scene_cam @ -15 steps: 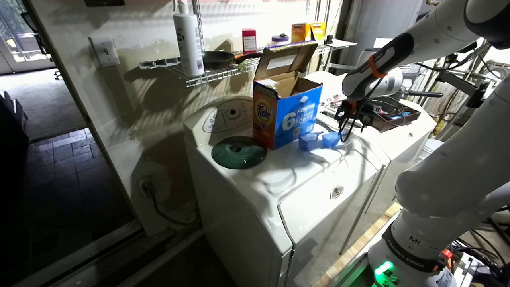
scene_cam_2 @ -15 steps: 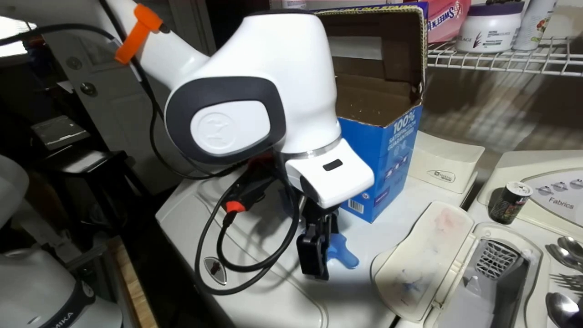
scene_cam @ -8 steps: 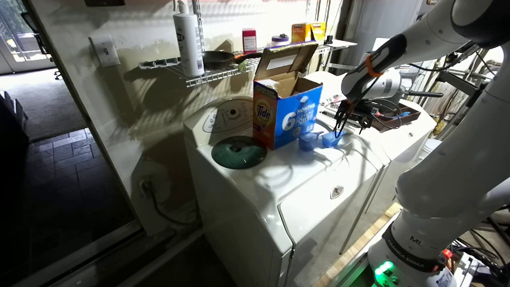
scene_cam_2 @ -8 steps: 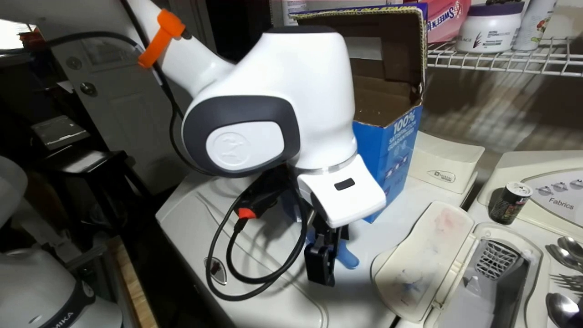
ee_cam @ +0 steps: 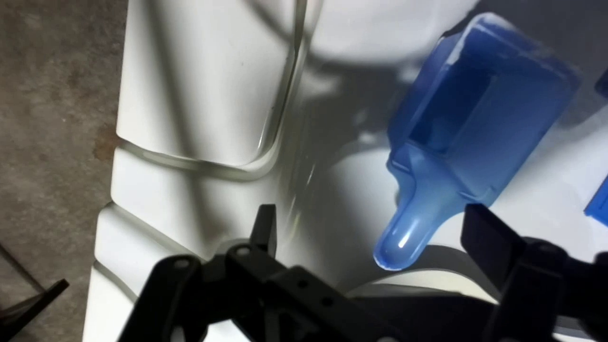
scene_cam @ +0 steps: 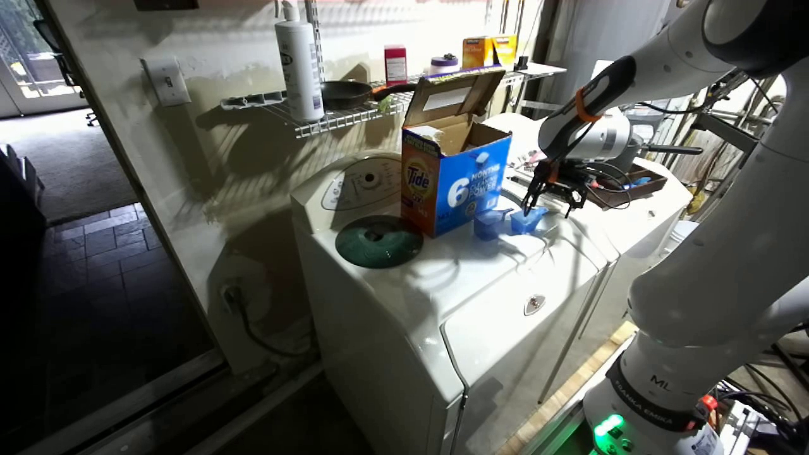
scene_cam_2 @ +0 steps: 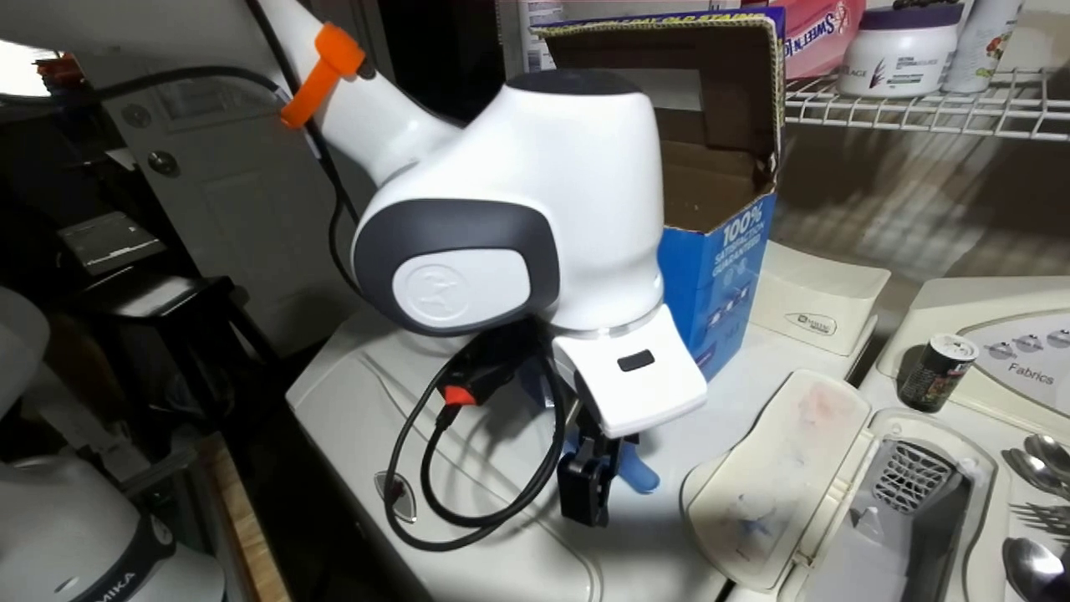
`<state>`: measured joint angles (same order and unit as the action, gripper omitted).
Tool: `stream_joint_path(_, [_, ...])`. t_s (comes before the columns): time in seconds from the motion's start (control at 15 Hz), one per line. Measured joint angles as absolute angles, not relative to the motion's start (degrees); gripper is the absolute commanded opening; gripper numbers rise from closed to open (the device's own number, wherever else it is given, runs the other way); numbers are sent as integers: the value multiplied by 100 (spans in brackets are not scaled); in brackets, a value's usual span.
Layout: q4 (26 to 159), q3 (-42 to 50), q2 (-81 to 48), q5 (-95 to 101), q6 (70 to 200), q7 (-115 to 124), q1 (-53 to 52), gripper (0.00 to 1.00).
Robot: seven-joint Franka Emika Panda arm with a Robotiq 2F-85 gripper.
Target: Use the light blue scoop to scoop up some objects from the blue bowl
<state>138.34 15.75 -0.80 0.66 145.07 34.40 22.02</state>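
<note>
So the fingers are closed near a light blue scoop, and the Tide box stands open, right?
No, not closed: the wrist view shows the fingers spread wide apart. They are near a light blue scoop, and the Tide box stands open in both exterior views.

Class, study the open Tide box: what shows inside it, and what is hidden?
Brown cardboard inner walls show inside the Tide box in both exterior views. Its bottom is hidden behind the near sides, so any contents there cannot be told.

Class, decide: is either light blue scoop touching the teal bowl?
Apart: an exterior view shows white appliance top between the teal bowl and the nearer light blue scoop; the other scoop sits farther off.
</note>
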Motion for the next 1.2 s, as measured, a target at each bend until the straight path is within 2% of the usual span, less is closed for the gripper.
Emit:
stream_joint_path(0.93, [13085, 1677, -908, -506, 14194, 3490, 2014, 100])
stream_joint_path(1.0, [13037, 1677, -942, -565, 14186, 3495, 2001, 96])
stream_joint_path(1.07, [12995, 1677, -972, -615, 14170, 3505, 1991, 79])
stream_joint_path(1.13, [12956, 1677, -1000, -658, 14157, 3516, 1984, 71])
stream_joint_path(1.2, [12921, 1677, -1025, -684, 14145, 3533, 1978, 69])
